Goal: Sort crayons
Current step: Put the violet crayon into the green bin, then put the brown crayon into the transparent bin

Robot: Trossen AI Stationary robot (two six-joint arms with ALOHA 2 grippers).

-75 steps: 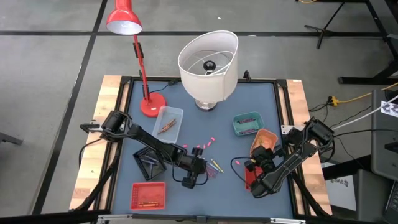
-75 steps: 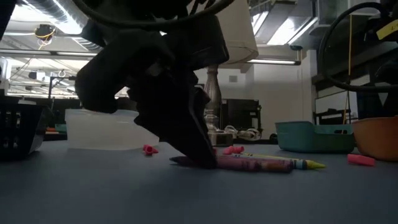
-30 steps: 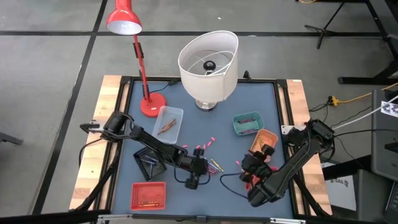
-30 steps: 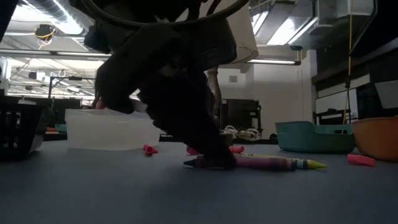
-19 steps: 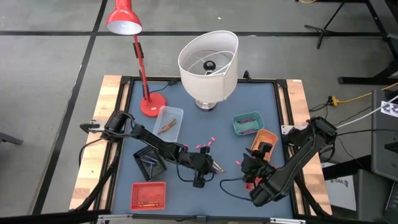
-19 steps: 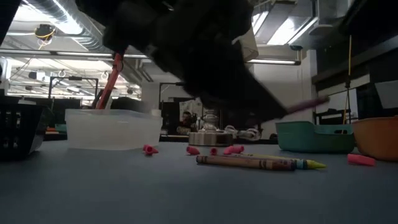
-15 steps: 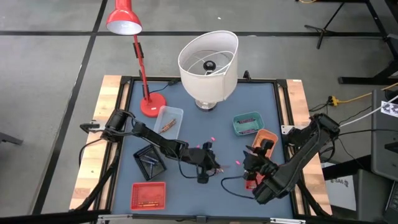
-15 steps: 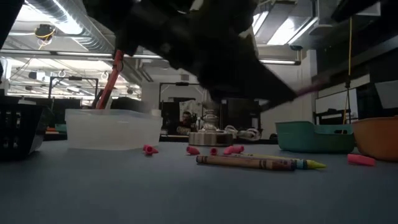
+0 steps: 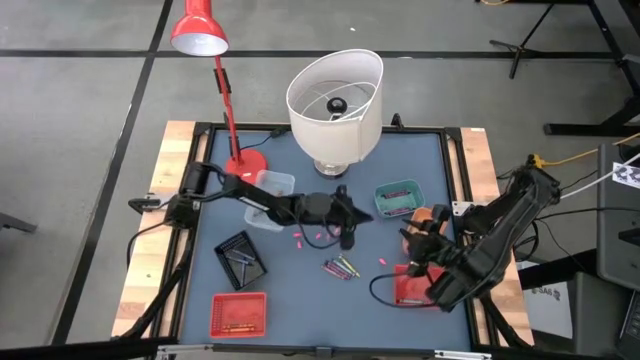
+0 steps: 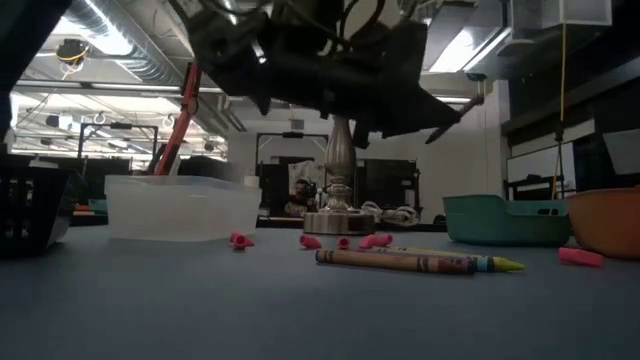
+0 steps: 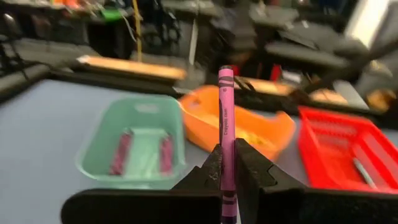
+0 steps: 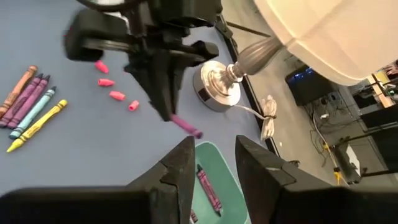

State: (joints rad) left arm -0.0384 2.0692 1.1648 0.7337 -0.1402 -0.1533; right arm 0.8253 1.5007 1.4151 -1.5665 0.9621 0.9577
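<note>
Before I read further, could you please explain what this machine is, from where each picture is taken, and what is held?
These are two dark robot arms at a blue table, each ending in a two-finger pincer. One picture looks straight down, one looks level across the table top, and two come from cameras on the wrists.

The left pincer is shut on a magenta crayon and holds it in the air, pointing toward the teal tray, which already holds similar crayons. The right pincer is open, holds nothing, and waits near the orange tray.

On the table lie a small group of loose crayons, pink bits, a clear tray, a black tray, two red trays, and two lamps, one red, one with a white shade.
</note>
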